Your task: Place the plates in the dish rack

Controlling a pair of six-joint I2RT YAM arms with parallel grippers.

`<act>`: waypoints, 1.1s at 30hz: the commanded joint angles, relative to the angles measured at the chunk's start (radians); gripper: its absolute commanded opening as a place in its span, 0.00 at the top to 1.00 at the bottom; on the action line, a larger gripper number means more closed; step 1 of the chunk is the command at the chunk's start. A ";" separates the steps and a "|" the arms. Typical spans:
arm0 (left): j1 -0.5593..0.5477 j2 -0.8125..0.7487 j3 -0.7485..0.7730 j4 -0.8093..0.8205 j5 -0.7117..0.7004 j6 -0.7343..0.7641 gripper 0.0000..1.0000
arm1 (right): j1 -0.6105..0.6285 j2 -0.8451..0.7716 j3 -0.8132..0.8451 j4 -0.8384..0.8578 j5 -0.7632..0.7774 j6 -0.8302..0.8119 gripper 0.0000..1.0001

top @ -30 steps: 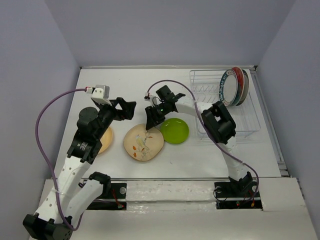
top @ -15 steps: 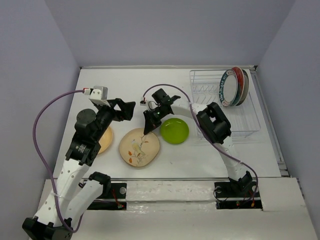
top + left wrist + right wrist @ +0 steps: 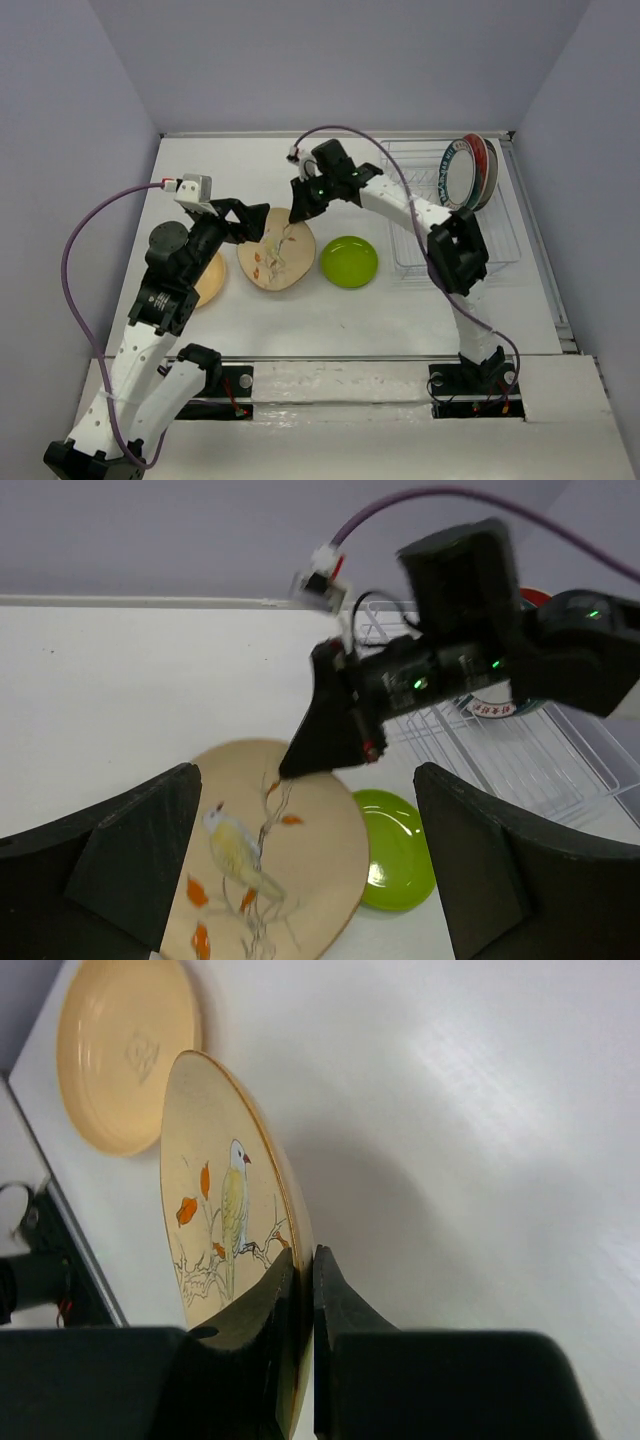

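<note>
Desk (image 3: 200,180): white, walled in by pale panels, and it carried the rack and the loose plates

Dish rack (image 3: 410,170): pale wire basket at the far right of the desk, close beside the lime green plate; in the left wrist view (image 3: 540,760) it lay behind the right arm

Racked plates (image 3: 468,173): stood on edge together at the rack's far right corner, a white one with a teal patterned rim facing left and a red rim just behind it; how many stood there could not be told

Bird plate (image 3: 275,250): beige, with a yellow bird on a branch with orange leaves (image 3: 250,850); it was tilted up off the flat, held by its far rim, between the tan-orange plate and the lime green plate; whether its near edge touched the desk could not be told

Lime green plate (image 3: 349,261): flat on the desk just right of the bird plate

Tan-orange plate (image 3: 208,280): flat on the desk at the left, partly hidden by the left arm; plain in the right wrist view (image 3: 125,1050)

Right hand (image 3: 295,213): pinched tight on the bird plate's rim, one finger on each face (image 3: 298,1270)

Left hand (image 3: 254,222): fingers (image 3: 130,870) spread wide with nothing gripped, just beside the bird plate's left edge, and the plate showed between them in its own view
</note>
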 commanded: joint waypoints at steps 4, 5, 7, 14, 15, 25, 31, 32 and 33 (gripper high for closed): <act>-0.013 -0.043 -0.006 0.062 0.035 -0.006 0.01 | -0.282 -0.419 -0.036 0.126 0.270 0.013 0.93; -0.013 -0.048 -0.006 0.062 0.036 -0.006 0.01 | -0.317 -0.441 -0.037 0.077 0.428 -0.034 0.93; -0.022 -0.059 -0.006 0.062 0.038 -0.006 0.01 | -0.328 -0.485 -0.027 0.014 0.631 -0.091 0.93; -0.045 -0.066 -0.003 0.060 0.041 -0.001 0.01 | -0.401 -0.519 -0.023 -0.011 1.193 -0.273 0.93; -0.045 -0.070 -0.003 0.060 0.039 -0.001 0.01 | -0.411 -0.518 -0.015 -0.009 1.212 -0.294 0.93; -0.048 -0.068 -0.005 0.060 0.038 0.000 0.01 | -0.451 -0.418 0.039 -0.029 1.286 -0.408 0.93; -0.050 -0.062 -0.005 0.060 0.039 0.000 0.01 | -0.460 -0.392 0.029 -0.031 1.249 -0.414 0.93; -0.050 -0.062 -0.005 0.060 0.039 0.000 0.01 | -0.460 -0.383 0.028 -0.031 1.243 -0.414 0.93; -0.048 -0.062 -0.005 0.060 0.039 -0.001 0.01 | -0.460 -0.376 0.026 -0.032 1.226 -0.414 0.93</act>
